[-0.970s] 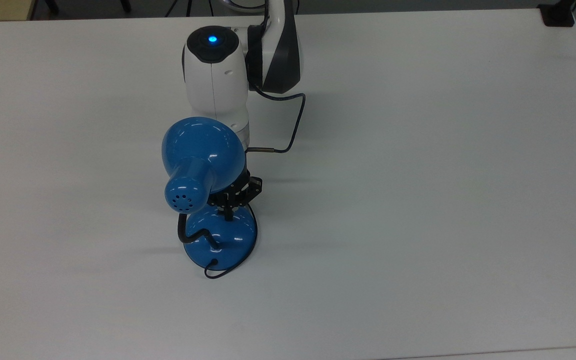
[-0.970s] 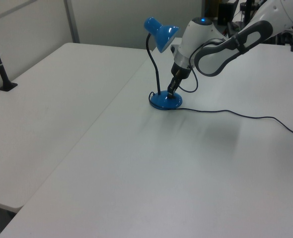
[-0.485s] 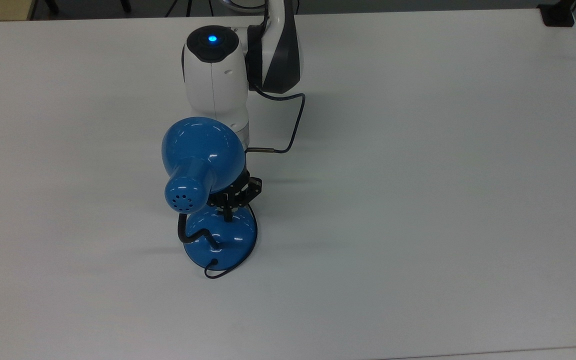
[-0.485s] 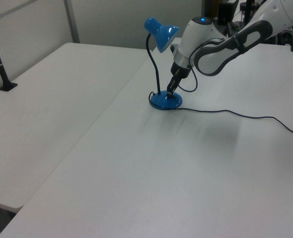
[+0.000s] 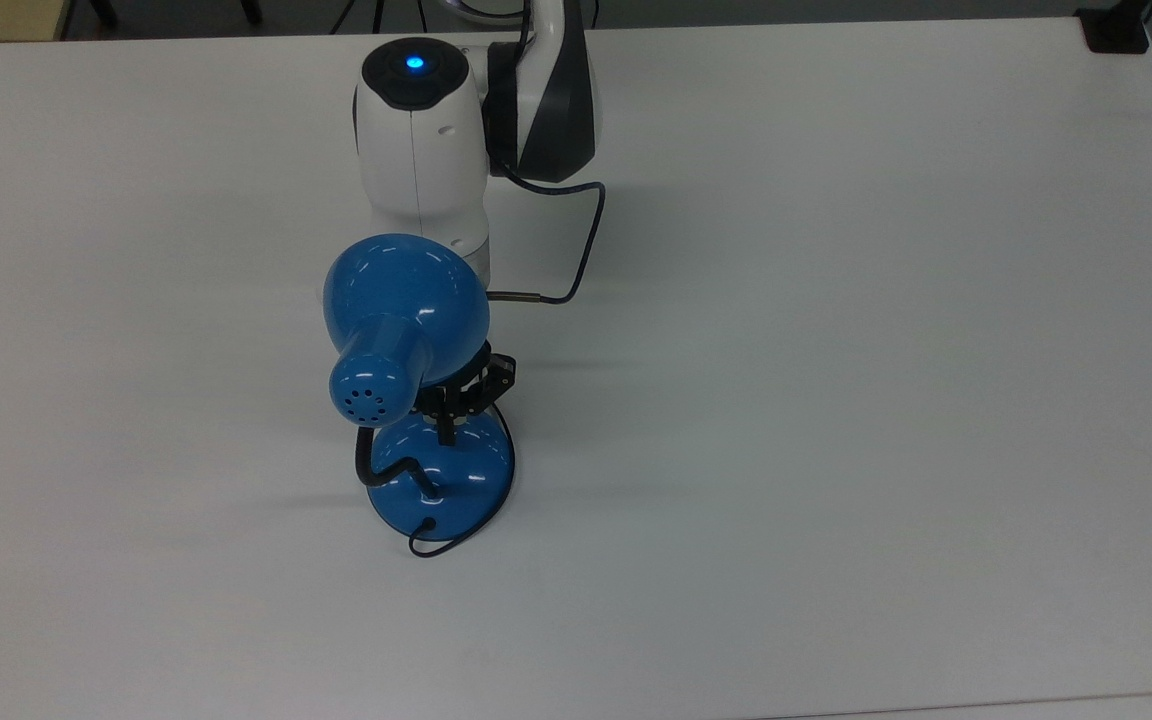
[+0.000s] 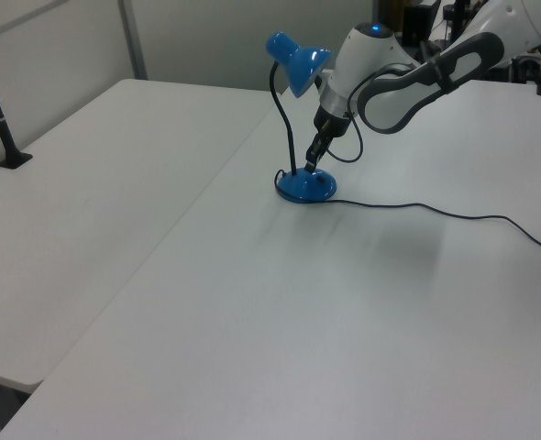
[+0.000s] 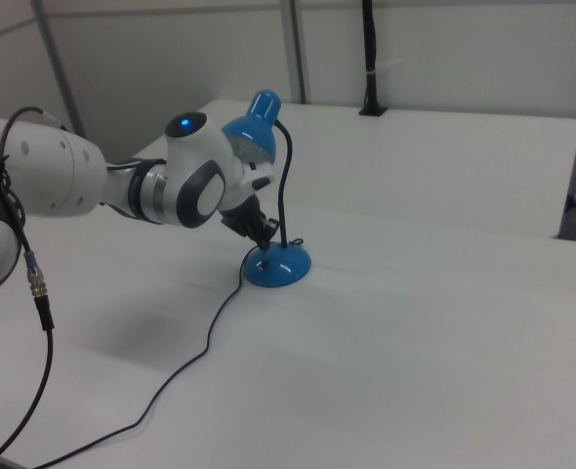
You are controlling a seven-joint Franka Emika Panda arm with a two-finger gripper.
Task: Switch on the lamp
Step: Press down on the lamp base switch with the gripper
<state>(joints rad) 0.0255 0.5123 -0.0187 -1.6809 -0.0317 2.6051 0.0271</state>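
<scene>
Near the white table's (image 5: 836, 350) middle, the blue desk lamp (image 5: 406, 310) was stood; the gripper (image 5: 447, 428) was poised over its domed base (image 5: 466, 480), jaws seemingly closed, presumably for pressing the switch; no glow was seen.

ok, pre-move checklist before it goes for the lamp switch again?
1. Lamp upright, base flat on the table: ok.
2. Gripper over the base's top: ok.
3. Tip touching the switch: cannot tell; in the left view the gripper seems just above the base.
4. Lamp lit: not ok, no glow from the shade.
5. Cord lying loose on the table, away from the arm: not ok, it runs close by the gripper.
6. Shade clear of the wrist: cannot tell; they overlap in the top view.
</scene>
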